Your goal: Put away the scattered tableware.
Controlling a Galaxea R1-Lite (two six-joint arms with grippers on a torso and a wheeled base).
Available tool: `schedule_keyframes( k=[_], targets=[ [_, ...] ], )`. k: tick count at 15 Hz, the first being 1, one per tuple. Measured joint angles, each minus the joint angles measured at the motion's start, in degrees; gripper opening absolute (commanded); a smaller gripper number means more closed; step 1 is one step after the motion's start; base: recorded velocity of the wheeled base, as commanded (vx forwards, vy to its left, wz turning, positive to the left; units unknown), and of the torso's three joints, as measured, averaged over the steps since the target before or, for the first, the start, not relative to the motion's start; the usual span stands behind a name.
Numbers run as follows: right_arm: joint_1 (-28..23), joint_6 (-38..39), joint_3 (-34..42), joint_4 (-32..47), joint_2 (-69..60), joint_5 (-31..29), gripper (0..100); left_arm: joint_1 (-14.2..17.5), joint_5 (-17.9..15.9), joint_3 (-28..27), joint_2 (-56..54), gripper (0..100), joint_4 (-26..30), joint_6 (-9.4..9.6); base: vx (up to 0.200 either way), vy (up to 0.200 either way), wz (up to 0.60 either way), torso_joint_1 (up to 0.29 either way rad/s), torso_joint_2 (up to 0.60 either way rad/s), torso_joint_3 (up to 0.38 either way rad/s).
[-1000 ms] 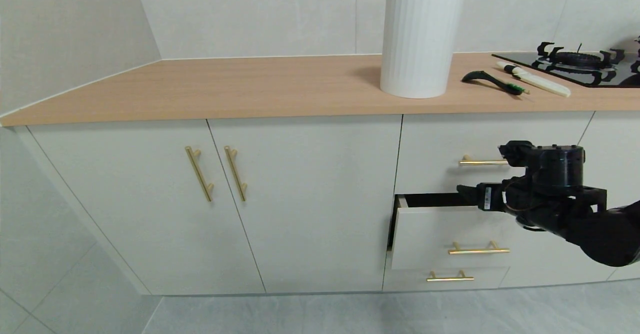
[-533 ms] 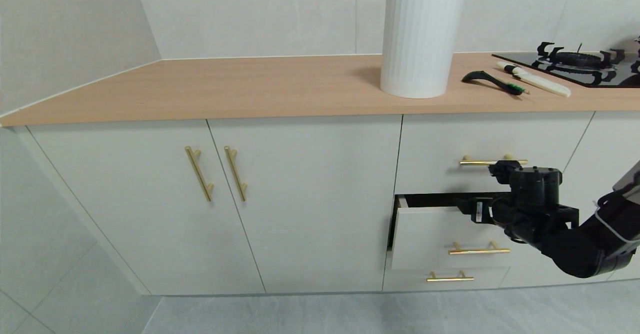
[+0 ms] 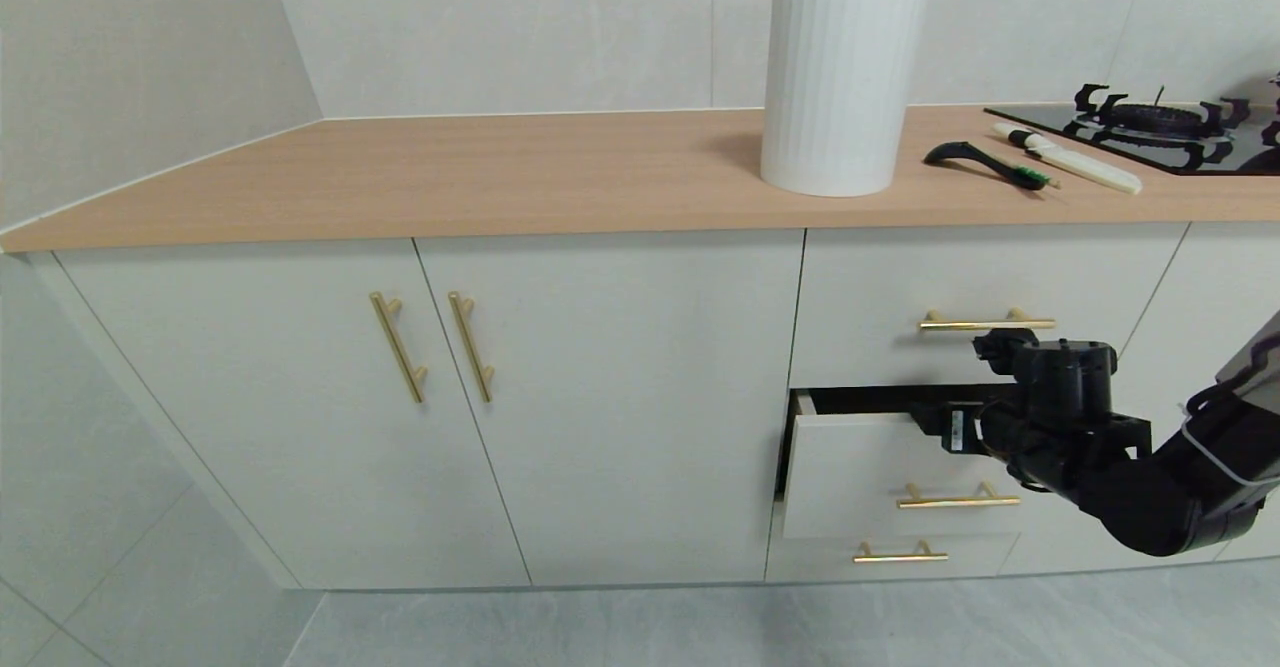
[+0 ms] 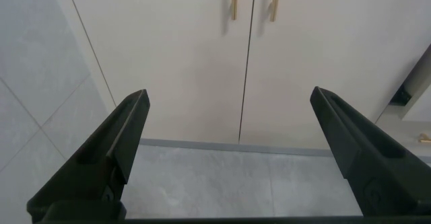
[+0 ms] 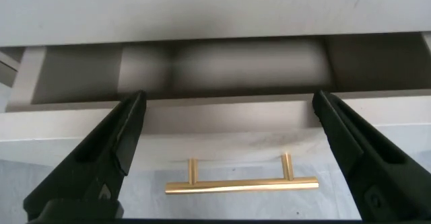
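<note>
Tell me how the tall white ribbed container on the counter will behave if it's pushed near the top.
The white ribbed container stands tall and upright, so a high push would probably tip it rather than slide it. Pushed low, it likely slides on the smooth wooden countertop.

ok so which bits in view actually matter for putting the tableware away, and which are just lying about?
Job in hand:
- black utensil on the counter
- white utensil beside it
- middle drawer, part open
- right gripper at the drawer's opening, jaws open

Just there:
- white ribbed container
- gas hob
- cupboard doors
- top drawer, shut
</note>
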Motion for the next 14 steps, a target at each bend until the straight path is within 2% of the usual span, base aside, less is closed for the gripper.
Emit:
schedule_keyframes(
  k=[5,8,10,13,14],
  targets=[
    [-0.09,0.02,-0.05,5.75,-1.83,0.05,100,-0.02,0.00,-0.02,0.00,100,0.00,0.00,0.000,0.000,0.00,0.000,0.00,0.000],
    [-0.09,0.07,-0.18,11.80,-4.19,0.49,100,-0.02,0.02,0.00,0.00,100,0.00,0.00,0.000,0.000,0.00,0.000,0.00,0.000],
    [-0.09,0.11,-0.85,18.14,-6.42,0.73,100,-0.02,0.00,0.00,0.00,100,0.00,0.00,0.000,0.000,0.00,0.000,0.00,0.000],
    [-0.06,0.05,-2.34,32.62,-10.89,2.08,100,0.00,0.02,0.00,0.00,100,0.02,0.00,0.000,0.000,0.00,0.000,0.00,0.000],
    [-0.09,0.05,-3.52,34.88,-12.24,3.43,100,0.02,0.00,0.00,0.00,100,-0.02,0.00,0.000,0.000,0.00,0.000,0.00,0.000]
  ],
)
